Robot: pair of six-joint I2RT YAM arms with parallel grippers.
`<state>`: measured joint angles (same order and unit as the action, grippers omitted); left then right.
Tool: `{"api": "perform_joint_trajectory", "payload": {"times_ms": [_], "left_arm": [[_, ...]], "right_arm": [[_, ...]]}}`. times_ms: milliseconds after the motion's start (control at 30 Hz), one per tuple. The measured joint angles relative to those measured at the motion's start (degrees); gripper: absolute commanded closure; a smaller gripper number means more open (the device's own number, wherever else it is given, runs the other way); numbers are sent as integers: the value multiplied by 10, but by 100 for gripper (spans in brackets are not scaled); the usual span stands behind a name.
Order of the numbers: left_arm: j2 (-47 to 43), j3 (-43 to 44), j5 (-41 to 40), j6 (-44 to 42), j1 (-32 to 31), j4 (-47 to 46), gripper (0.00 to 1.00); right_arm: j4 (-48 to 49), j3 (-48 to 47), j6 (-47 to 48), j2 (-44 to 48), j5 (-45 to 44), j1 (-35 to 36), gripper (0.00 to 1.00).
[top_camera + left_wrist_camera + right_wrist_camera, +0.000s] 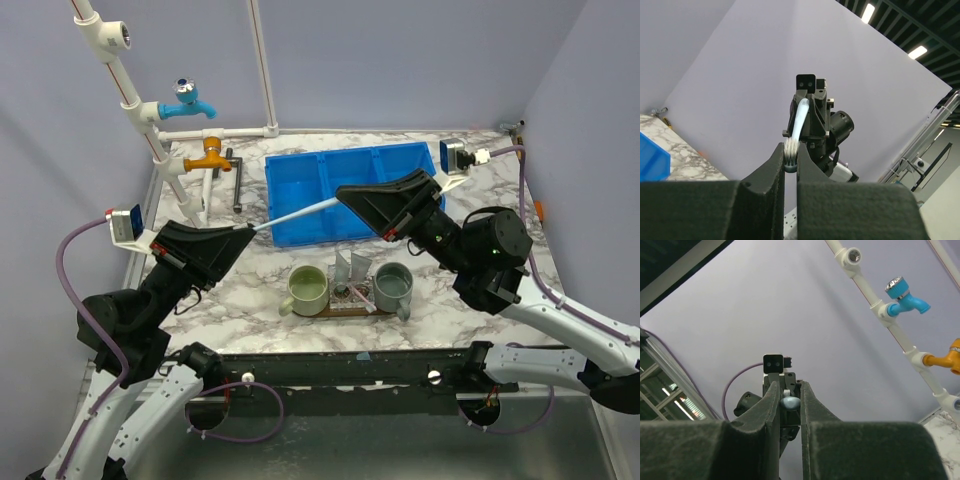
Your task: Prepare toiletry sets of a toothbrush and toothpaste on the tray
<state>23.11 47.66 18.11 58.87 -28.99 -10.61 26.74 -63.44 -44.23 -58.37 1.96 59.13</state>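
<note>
A light-blue toothbrush (295, 213) hangs in the air between my two grippers, above the table in front of the blue bin. My left gripper (248, 229) is shut on its bristle head (791, 150). My right gripper (342, 199) is shut on the rounded handle end (790, 402). The dark-brown tray (330, 312) lies near the table's front edge, below the toothbrush. It carries a green cup (308, 288), a grey-blue cup (392, 285) and whitish-grey tubes (350, 270) standing between the cups. A slim pale stick (366, 298) lies by the tubes.
The blue three-compartment bin (340, 185) sits behind the tray. White pipes with a blue tap (190, 100) and an orange tap (210, 155) stand at the back left. A dark metal rod (237, 180) lies next to the bin.
</note>
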Motion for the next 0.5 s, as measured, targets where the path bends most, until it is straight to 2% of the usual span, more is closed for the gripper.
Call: {"api": "perform_joint_trajectory", "payload": {"times_ms": [67, 200, 300, 500], "left_arm": [[1, 2, 0, 0, 0, 0, 100], [2, 5, -2, -8, 0, 2, 100], [1, 5, -2, -16, 0, 13, 100], [-5, 15, -5, -45, 0, 72, 100]], "right_arm": [[-5, 0, 0, 2, 0, 0, 59], [-45, 0, 10, 10, -8, 0, 47], [-94, -8, 27, 17, -20, 0, 40], [-196, -31, 77, 48, -67, 0, 32]]}}
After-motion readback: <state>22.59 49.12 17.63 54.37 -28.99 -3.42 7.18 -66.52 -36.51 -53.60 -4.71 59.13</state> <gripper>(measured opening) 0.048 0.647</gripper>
